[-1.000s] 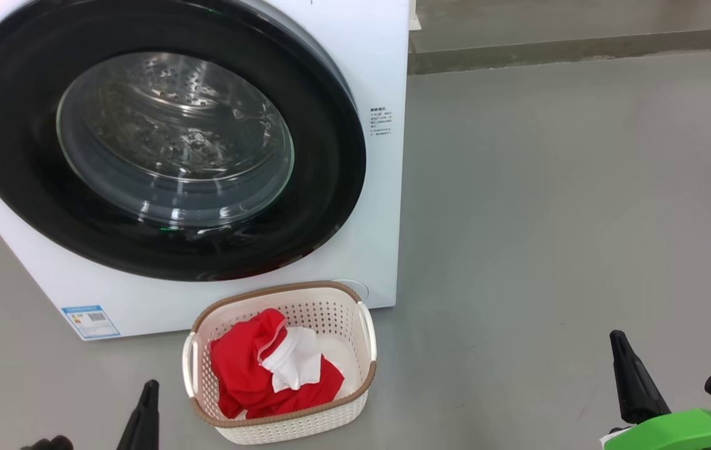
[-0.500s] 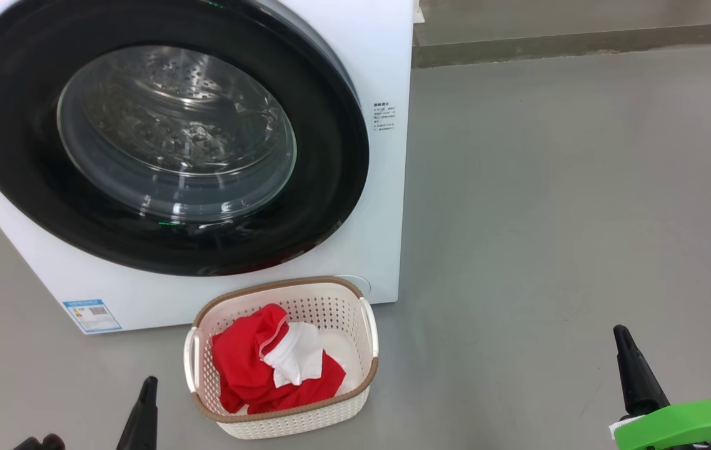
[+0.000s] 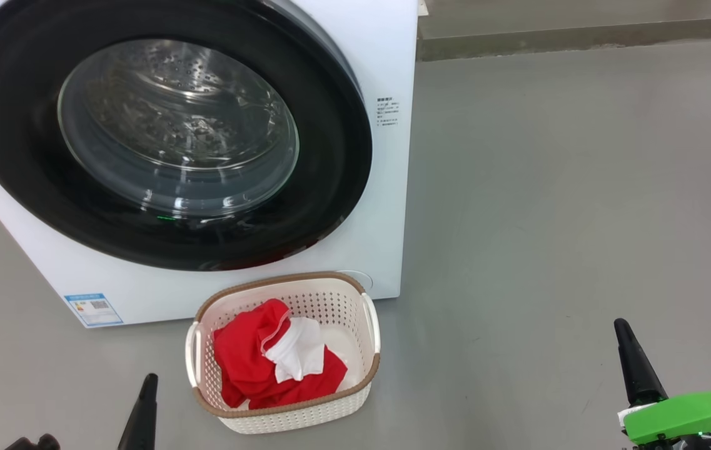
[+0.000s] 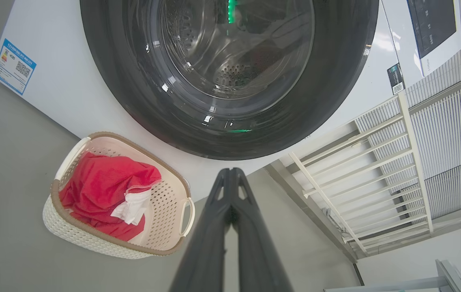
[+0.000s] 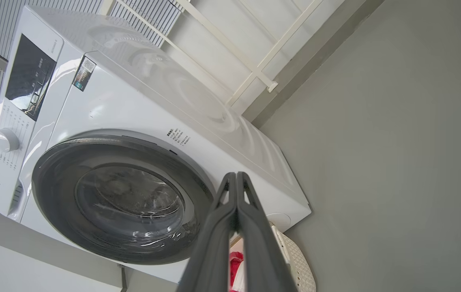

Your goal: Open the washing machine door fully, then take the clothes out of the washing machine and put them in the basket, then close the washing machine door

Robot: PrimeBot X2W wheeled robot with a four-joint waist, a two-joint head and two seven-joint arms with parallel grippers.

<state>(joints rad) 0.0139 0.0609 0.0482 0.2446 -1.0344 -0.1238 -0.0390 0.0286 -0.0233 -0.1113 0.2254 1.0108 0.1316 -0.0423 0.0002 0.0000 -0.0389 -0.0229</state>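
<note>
Both claws are clenched on nothing: the left claw (image 3: 149, 379) sits low beside the small cream perforated plastic basket with a brown rim (image 3: 287, 279), and the right claw (image 3: 621, 325) is well apart over the grey floor (image 3: 549, 219). Ahead of the left claw stands the big white front-loading washing machine (image 3: 142, 294). Its large round door with a glossy black rim and bulging glass (image 3: 167, 131) looks flush, so any last push would likely fall to the nearer left arm. The crumpled bright red and white fabric clothes (image 3: 249, 362) lie heaped in the basket.
</note>
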